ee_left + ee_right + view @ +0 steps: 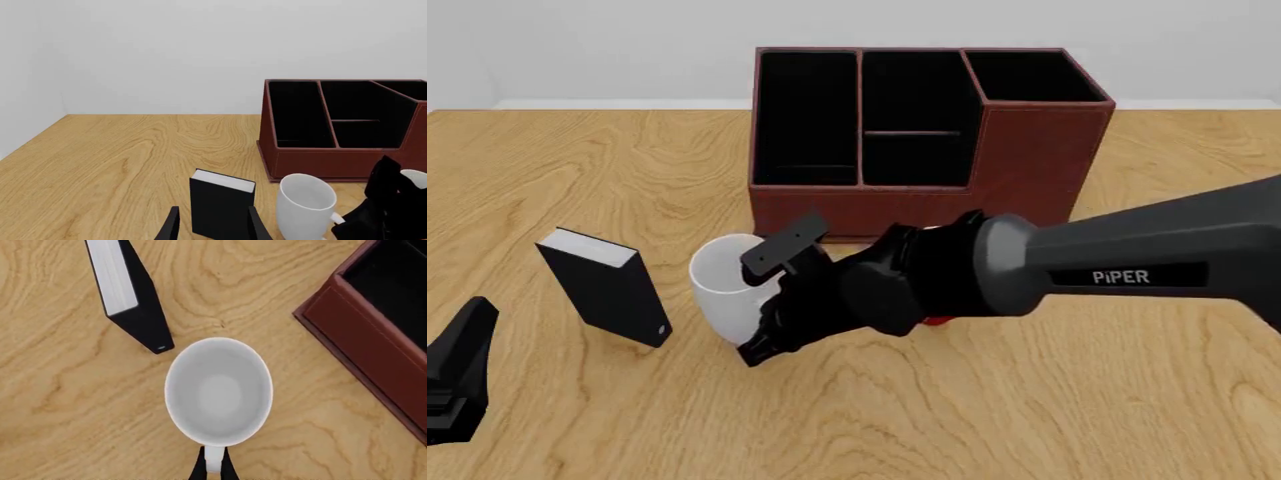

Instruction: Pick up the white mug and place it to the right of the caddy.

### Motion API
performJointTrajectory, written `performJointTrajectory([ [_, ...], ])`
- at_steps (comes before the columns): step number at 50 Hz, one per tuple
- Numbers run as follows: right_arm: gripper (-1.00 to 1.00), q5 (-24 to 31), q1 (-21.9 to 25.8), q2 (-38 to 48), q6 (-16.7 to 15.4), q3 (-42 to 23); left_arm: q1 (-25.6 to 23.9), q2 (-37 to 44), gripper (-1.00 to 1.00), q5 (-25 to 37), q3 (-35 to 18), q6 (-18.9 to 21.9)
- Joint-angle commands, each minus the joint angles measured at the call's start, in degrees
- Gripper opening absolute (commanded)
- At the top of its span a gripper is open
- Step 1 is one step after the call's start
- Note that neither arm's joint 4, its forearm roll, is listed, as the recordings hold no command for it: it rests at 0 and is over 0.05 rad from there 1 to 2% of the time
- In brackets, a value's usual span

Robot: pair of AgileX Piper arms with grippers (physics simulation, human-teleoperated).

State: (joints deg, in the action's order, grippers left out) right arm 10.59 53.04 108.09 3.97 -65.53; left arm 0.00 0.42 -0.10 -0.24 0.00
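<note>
Directly under your right gripper (213, 467) sits the white mug (219, 390), upright on the wooden table (60, 405), mouth open to the wrist camera. Fingertips pinch the loop handle between them, so read it as clenched on the handle; mug base looks seated on the table, not yet lifted.

Step in hand, as I judge it: the grasp. Next move calls for a straight lift, then a carry past the front of the caddy (928, 140) to its right side. The red mug is mostly hidden behind your arm in the front view; only a red sliver shows, so mind it on the sweep.

Left gripper (212, 225) hangs back, fingers apart, nothing between them; the black slab box (221, 202) stands just beyond its tips.

Materials: mug glossy, smooth, rounded, a thin handle the only purchase, likely to swing if you jerk. Caddy is matte reddish-brown, boxy, black-lined compartments, one corner taller. Table is grained, flat.
</note>
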Motion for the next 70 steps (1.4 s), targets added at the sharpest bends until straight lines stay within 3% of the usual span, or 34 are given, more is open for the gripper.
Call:
performJointTrajectory([
  [1,-1.0,0.1,-0.5,-1.3,-0.3,0.3,0.0,0.0,1.0,0.0,0.0,0.0],
  [41,-1.0,0.2,-4.0,-12.4,-5.0,5.4,0.0,0.0,1.0,0.0,0.0,0.0],
  [70,-1.0,4.2,-8.5,-25.5,-5.1,8.5,0.0,0.0,1.0,0.0,0.0,0.0],
])
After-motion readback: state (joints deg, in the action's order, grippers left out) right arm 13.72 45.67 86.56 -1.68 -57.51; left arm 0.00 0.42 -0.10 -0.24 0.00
